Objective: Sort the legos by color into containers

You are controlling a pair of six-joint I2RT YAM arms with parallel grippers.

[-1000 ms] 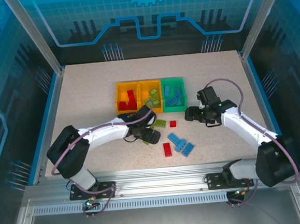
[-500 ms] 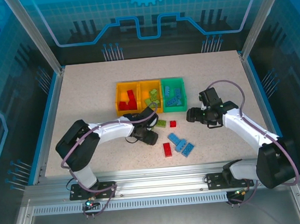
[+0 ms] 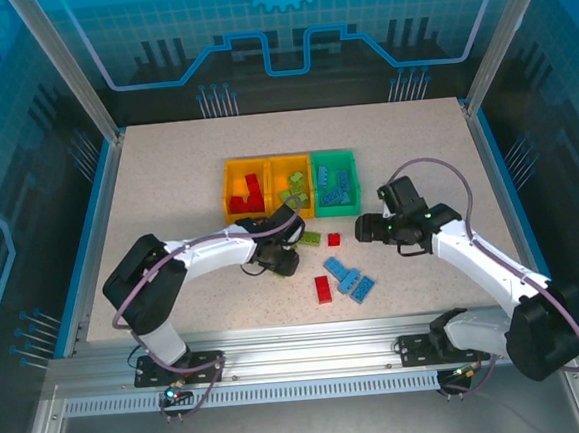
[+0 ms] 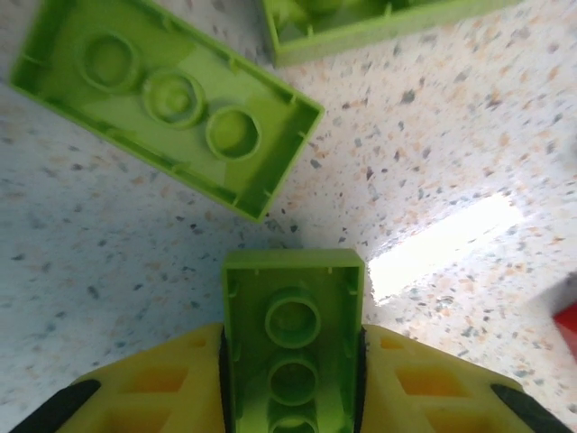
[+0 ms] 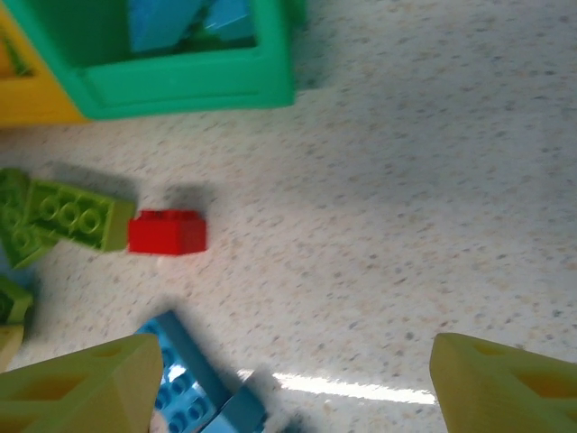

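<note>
My left gripper (image 4: 293,361) is shut on a lime green lego (image 4: 293,289), its hollow underside facing the camera, just above the table. In the top view that gripper (image 3: 290,247) sits in front of the middle bin. Two more lime legos (image 4: 171,99) lie upside down just beyond. Three containers stand in a row: an orange-yellow one (image 3: 228,193) with red legos, an orange-yellow one (image 3: 288,158) with lime legos, and a green one (image 3: 356,181) with blue legos. My right gripper (image 3: 371,228) (image 5: 293,379) hangs open over bare table, near a small red lego (image 5: 167,232) and a blue lego (image 5: 194,388).
Loose on the table in front of the bins lie a longer red lego (image 3: 322,289), three blue legos (image 3: 344,270) and a lime lego (image 3: 311,238). The green bin's corner (image 5: 180,86) is close ahead of the right gripper. Blue rails (image 3: 495,170) edge the table.
The left gripper has closed from open onto the lime green lego. The right gripper has shifted a little to the left, toward the loose legos, still open.
</note>
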